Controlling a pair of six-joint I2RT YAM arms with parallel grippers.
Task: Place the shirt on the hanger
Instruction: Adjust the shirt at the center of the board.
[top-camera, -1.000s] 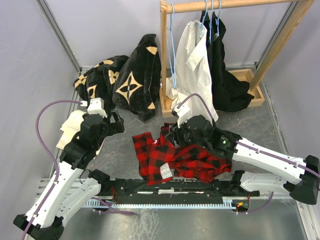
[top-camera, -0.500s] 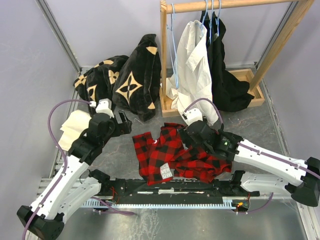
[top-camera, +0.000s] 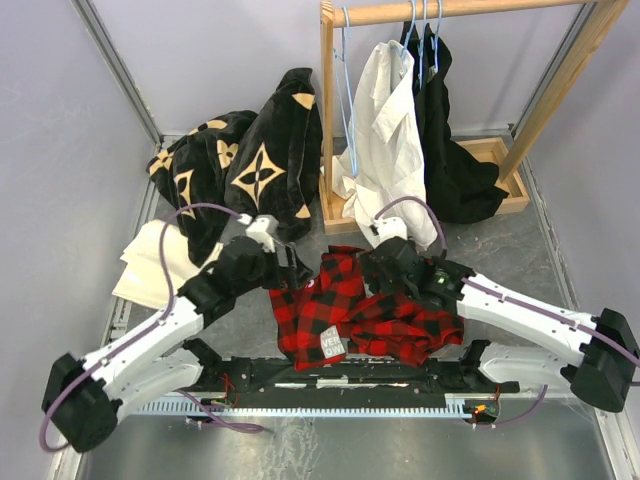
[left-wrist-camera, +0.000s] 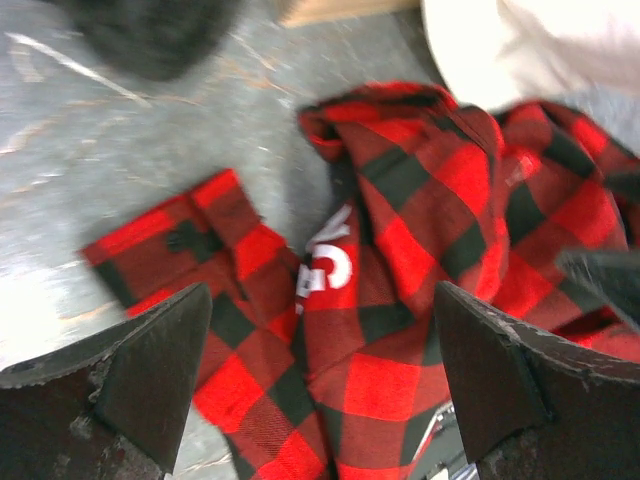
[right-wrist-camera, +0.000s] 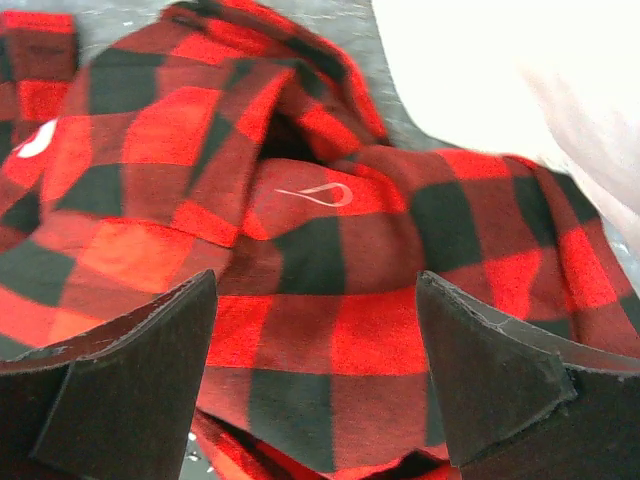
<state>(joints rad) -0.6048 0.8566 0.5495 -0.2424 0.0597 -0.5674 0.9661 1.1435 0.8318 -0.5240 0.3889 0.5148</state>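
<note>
Both jaw pairs are held wide apart just above the shirt (top-camera: 370, 315), the left gripper (top-camera: 290, 270) having been swung in from its side while the right gripper (top-camera: 385, 265) was kept over the collar end; nothing is grasped yet. The hanger (top-camera: 345, 90) is left on the rail (top-camera: 440, 10), well beyond the right gripper and crowded by the white shirt (top-camera: 385, 130).

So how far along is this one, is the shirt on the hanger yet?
Nothing looks done. The shirt lies crumpled on the table, and the hanger hangs on the wooden rail, apart from it. In hand: the left hand and right hand hover open over the shirt, neither gripping it. Remaining: grasp the shirt, fetch the hanger and thread it in.
</note>
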